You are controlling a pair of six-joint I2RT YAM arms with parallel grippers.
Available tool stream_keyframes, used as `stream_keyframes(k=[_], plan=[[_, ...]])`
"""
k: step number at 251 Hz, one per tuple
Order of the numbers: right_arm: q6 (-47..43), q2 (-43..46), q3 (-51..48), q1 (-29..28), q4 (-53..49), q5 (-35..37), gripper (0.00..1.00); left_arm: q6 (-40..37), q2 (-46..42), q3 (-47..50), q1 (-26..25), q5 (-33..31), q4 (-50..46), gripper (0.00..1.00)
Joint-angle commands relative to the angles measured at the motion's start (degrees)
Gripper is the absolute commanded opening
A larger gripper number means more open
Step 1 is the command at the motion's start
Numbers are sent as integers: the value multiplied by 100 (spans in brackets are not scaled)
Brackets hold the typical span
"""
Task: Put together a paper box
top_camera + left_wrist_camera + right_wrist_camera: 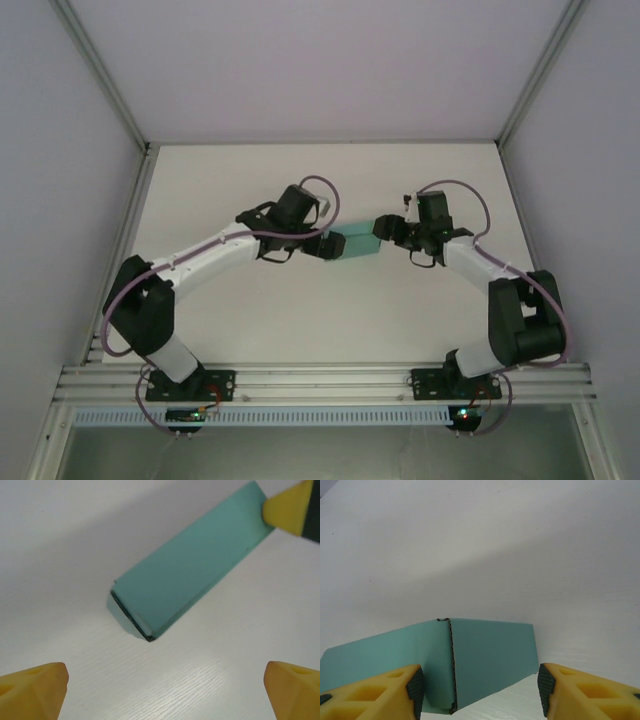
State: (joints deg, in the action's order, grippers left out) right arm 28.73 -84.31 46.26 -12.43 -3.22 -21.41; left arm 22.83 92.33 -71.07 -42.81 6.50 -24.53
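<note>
Teal paper box (358,243) sat mid-bench (250,320), long axis running 9 to 3 o'clock. Left pincer (328,247) was at the 9 o'clock end, jaws spread wide and empty, box just past its fingertips. Right pincer (383,232) straddled the 3 o'clock end, pads close against the sides; couldn't tell if clamped.

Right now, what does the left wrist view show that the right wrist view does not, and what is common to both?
Left wrist view: the paper box along its length, a yellow finger of the other arm at its far end, the left gripper wide open and clear of it. Right wrist view: a dark-lined corner fold of the box, the right gripper open astride it. Both: the box and the white table.
</note>
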Motion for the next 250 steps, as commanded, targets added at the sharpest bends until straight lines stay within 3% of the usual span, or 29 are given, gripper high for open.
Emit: stream_keyframes(k=[1, 44, 106, 149, 186, 206, 230, 250], plan=[[5, -382, -339, 54, -929, 396, 63, 546, -43, -47, 434, 290, 186, 100], [36, -505, -277, 65, -942, 380, 62, 838, 242, 306, 855, 1589, 1139, 96], [65, -571, -340, 87, -822, 392, 58, 1155, 813, 712, 1009, 2259, 1838, 84], [66, -592, -583, 132, -510, 276, 54, 1625, 1103, 1535, 1290, 2504, 2688, 62], [-48, -673, -815, 290, -156, 43, 45, 2027, 1352, 2106, 1384, 2757, 3538, 27], [-89, -730, -964, 409, 151, -191, 38, 2214, 1416, 2328, 1384, 2816, 3879, 14], [-66, -853, -1088, 530, 517, -602, 19, 2355, 1463, 2453, 1388, 2878, 4085, 0], [-19, -920, -1156, 584, 774, -846, 10, 2388, 1493, 2449, 1390, 2865, 4076, 0]])
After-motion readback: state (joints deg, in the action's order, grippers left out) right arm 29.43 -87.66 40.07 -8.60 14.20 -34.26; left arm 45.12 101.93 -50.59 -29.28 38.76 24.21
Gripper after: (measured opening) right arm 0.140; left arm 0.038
